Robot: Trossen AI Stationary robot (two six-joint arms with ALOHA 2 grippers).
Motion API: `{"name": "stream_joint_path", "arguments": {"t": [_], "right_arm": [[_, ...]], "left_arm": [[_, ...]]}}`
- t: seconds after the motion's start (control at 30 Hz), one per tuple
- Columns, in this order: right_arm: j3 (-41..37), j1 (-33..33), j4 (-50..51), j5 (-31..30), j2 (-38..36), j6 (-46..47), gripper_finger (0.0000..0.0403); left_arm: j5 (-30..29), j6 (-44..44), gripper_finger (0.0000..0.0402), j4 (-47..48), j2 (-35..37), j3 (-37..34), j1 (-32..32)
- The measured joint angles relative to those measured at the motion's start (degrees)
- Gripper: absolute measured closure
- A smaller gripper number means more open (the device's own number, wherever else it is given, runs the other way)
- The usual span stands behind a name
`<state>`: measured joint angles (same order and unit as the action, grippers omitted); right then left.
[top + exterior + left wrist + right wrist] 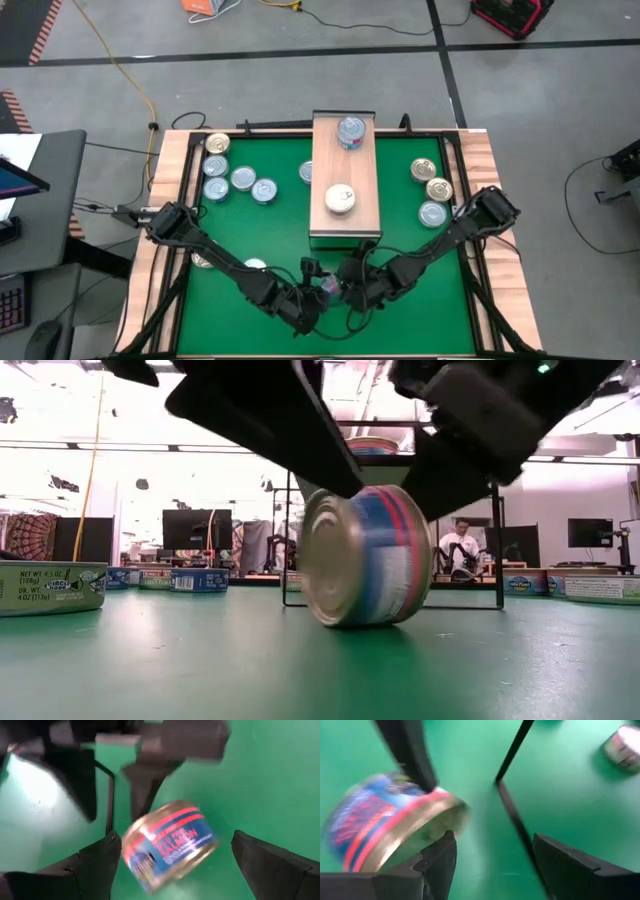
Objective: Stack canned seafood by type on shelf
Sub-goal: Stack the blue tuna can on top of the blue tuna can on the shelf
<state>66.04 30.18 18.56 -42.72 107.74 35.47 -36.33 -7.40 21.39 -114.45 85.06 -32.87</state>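
While both arms converge at the near middle of the mat (250, 230), the left gripper (170, 857) stands spread wide, its two dark, wedge-shaped fingers on either side of a salmon tin (167, 845). No pad presses on the tin in the left wrist view. The right gripper (492, 855) is also spread, with one finger just beside the tin's metal rim; contact cannot be confirmed.

The salmon tin is a short, flat cylinder with a glossy blue label, red bands and bare silver ends. It is tilted on its edge on the mat, not lying flat, directly below the two grippers in the low view.

The mat is smooth green felt-like sheet, framed by a pale wooden border (170, 200).

The shelf (345, 175) is a long rectangular light-wood block with a flat top, standing in the middle of the mat beyond the grippers. A blue-silver tin (350, 132) sits at its far end and a white-topped tin (341, 198) nearer its front end.

Loose tins lie flat on the mat: a left group (235, 178) of blue-silver tops with one gold top, and a right group (432, 190) of two gold tops and one blue-silver.
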Motion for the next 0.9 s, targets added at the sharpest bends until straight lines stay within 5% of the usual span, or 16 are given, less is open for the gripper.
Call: {"name": "stream_joint_path", "arguments": {"t": [0.53,0.9], "right_arm": [[-0.02,6.13,5.21,-1.07,-6.6,3.26,0.0111],[-0.11,7.83,-10.22,-3.23,-3.31,-2.27,0.0111]], "left_arm": [[0.08,0.27,0.0036,8.13,1.23,0.08,-1.37],[2.61,-2.22,0.0036,10.82,1.47,0.07,-1.74]]}}
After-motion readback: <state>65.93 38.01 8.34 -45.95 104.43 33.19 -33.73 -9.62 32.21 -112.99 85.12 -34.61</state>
